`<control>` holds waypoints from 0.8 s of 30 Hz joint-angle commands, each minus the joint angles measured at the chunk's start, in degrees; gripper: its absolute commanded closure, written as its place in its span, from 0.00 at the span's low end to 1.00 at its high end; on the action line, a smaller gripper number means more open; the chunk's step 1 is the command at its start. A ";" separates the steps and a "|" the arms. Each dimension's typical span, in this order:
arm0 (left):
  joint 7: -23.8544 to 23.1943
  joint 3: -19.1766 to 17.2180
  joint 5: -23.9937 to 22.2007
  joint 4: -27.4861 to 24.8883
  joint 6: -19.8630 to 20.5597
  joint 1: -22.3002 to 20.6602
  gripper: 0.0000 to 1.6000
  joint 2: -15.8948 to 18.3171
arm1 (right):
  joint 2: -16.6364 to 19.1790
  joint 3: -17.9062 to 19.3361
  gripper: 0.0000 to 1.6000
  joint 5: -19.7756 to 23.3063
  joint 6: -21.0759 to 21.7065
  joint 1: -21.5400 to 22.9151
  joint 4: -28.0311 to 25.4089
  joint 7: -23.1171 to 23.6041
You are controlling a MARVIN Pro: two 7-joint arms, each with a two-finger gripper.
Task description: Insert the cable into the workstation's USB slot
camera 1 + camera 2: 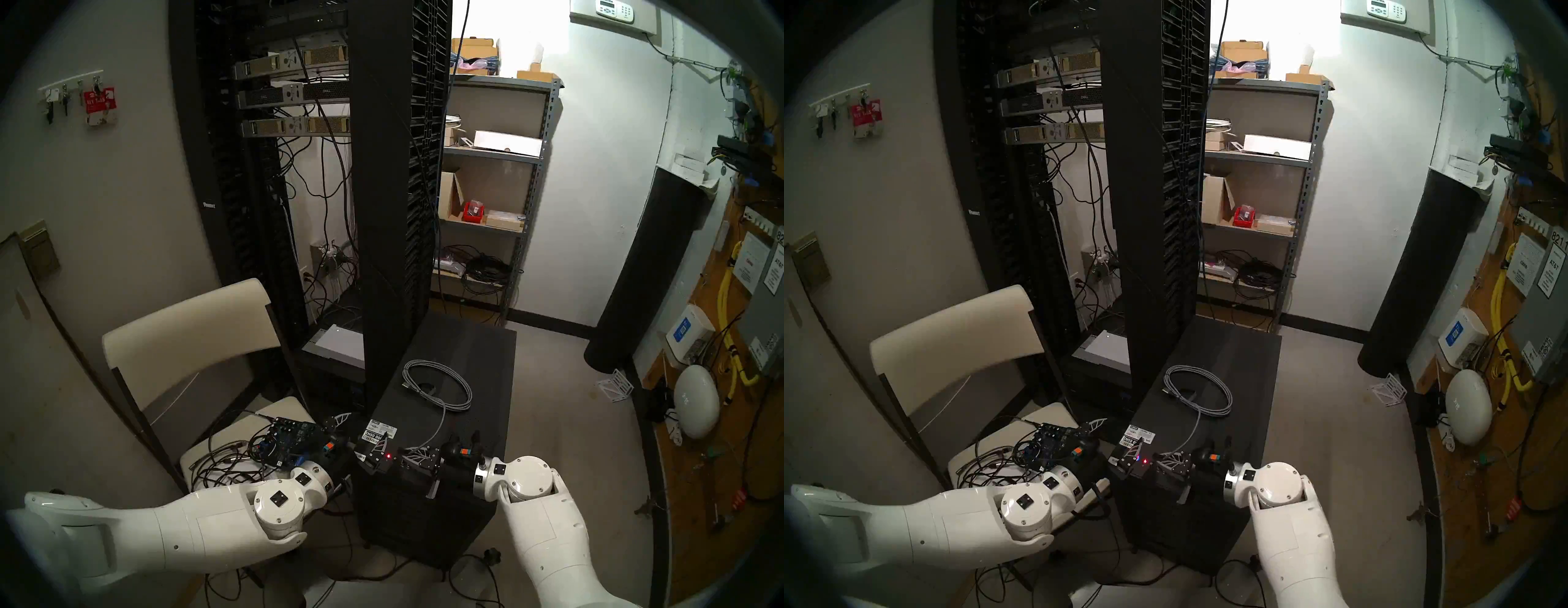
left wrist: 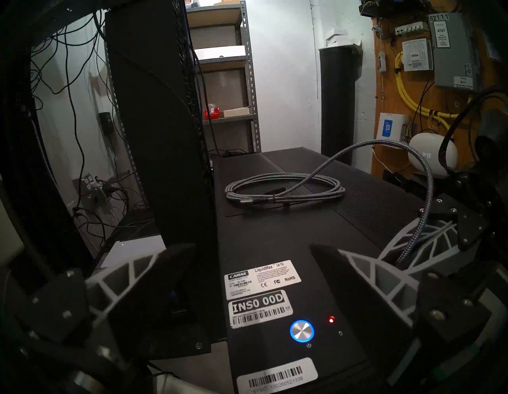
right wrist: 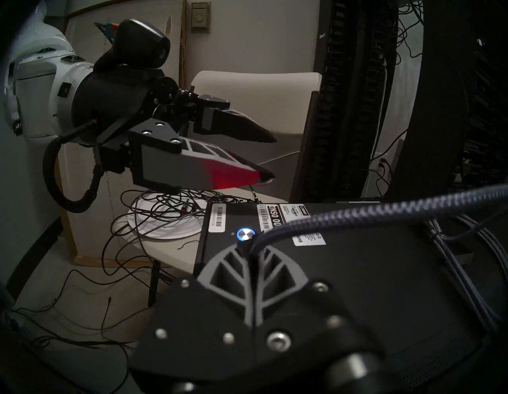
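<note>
Jaws of right gripper (image 3: 251, 247) clamp cable (image 3: 371, 211), hiding its plug.

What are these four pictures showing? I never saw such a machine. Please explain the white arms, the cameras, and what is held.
It is a robot with two white arms, each ending in a gripper. Two pictures look down from its head; the other two come from a camera on each wrist. In front stands a black workstation. A grey braided cable lies coiled on top. The right gripper is shut on the cable near one end. The left gripper is open and empty, near the round blue-lit button. A chair with loose wires stands on the left.
</note>
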 commanded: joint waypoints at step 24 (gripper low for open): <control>-0.14 -0.55 -0.33 -0.31 -0.72 -0.73 0.00 0.14 | -0.20 -1.01 1.00 -3.49 2.89 -1.50 -0.89 -2.27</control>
